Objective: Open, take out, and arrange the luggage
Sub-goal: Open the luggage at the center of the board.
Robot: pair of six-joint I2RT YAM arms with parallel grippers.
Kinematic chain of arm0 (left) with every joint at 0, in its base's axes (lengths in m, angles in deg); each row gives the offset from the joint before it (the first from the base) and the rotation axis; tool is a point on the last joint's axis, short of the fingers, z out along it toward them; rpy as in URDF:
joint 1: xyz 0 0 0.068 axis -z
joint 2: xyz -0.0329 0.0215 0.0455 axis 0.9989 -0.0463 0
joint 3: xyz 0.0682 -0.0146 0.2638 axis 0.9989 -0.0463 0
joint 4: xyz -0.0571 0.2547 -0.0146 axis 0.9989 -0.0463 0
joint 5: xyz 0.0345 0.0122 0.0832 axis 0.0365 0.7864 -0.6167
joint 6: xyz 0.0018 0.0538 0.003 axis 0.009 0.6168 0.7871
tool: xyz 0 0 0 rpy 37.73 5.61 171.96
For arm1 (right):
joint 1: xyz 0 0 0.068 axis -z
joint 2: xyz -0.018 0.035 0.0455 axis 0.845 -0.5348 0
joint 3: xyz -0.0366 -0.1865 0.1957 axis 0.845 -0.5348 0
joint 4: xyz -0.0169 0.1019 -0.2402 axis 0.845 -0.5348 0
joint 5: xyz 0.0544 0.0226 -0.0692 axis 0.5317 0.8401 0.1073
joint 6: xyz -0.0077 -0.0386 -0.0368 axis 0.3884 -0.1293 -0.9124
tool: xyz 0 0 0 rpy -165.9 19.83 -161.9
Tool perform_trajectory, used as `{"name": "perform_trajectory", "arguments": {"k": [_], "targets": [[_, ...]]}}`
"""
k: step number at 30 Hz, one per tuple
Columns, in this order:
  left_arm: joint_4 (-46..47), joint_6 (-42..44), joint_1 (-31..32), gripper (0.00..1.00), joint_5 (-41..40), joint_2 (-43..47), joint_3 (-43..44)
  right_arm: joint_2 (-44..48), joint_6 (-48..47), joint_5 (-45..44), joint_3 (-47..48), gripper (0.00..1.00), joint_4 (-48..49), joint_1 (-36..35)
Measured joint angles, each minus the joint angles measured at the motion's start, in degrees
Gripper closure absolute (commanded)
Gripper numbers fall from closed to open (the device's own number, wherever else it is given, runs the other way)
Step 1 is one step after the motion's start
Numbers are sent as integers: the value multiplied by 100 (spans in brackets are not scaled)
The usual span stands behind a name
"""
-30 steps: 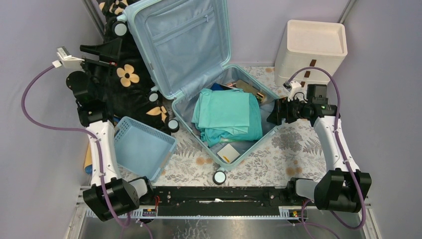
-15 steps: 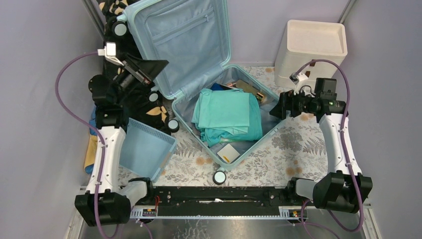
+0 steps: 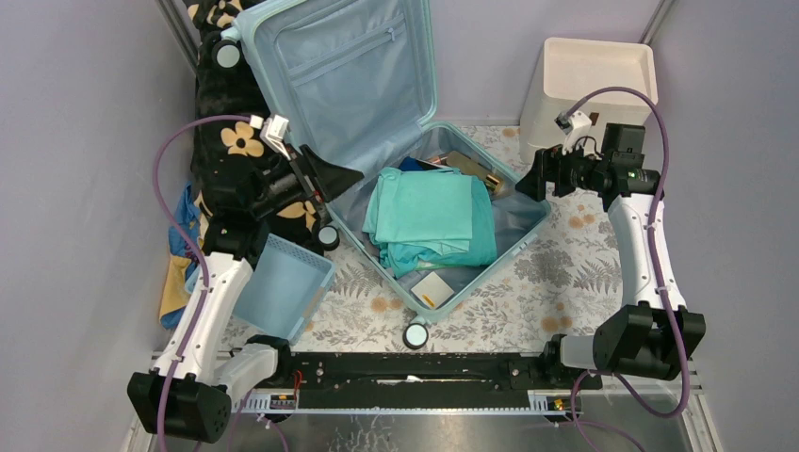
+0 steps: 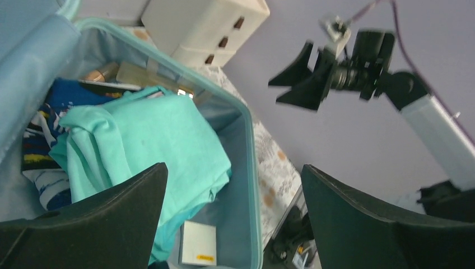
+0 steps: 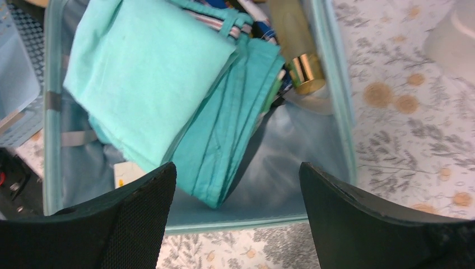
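Note:
The pale aqua luggage (image 3: 350,89) lies open, its lid propped against the back wall and its base (image 3: 474,282) on the floral cloth. Inside the base are folded teal clothes (image 3: 429,217), a white card (image 3: 432,289) and a gold-capped bottle (image 5: 297,42). My left gripper (image 3: 337,179) hovers open at the hinge side of the base, pointing sideways across the clothes (image 4: 145,134), nothing between its fingers (image 4: 89,218). My right gripper (image 3: 532,179) hangs open above the base's right rim (image 5: 341,112), also empty. In the left wrist view the right gripper (image 4: 291,84) shows across the luggage.
A small blue basket (image 3: 273,282) stands left of the base, beside my left arm. Black fabric with cream flowers (image 3: 236,151) is piled behind it. A cream drawer unit (image 3: 594,80) stands at the back right, close to my right wrist. A luggage wheel (image 3: 415,333) points at the near edge.
My left arm has swung from the far left across to the luggage's hinge side. My right gripper has risen and drawn back a little toward the drawer unit. Both stay open.

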Motion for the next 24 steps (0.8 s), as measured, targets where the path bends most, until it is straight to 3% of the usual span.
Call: {"name": "perform_trajectory", "arguments": {"k": [13,24], "targets": [[-527,1749,656,3,-595,688,-1248,-1021,966,-1062,435,23,1952,1174],[-374,1987,715,3,-697,439,-1543,-2645,892,-1897,1733,39,2243,1220]]}}
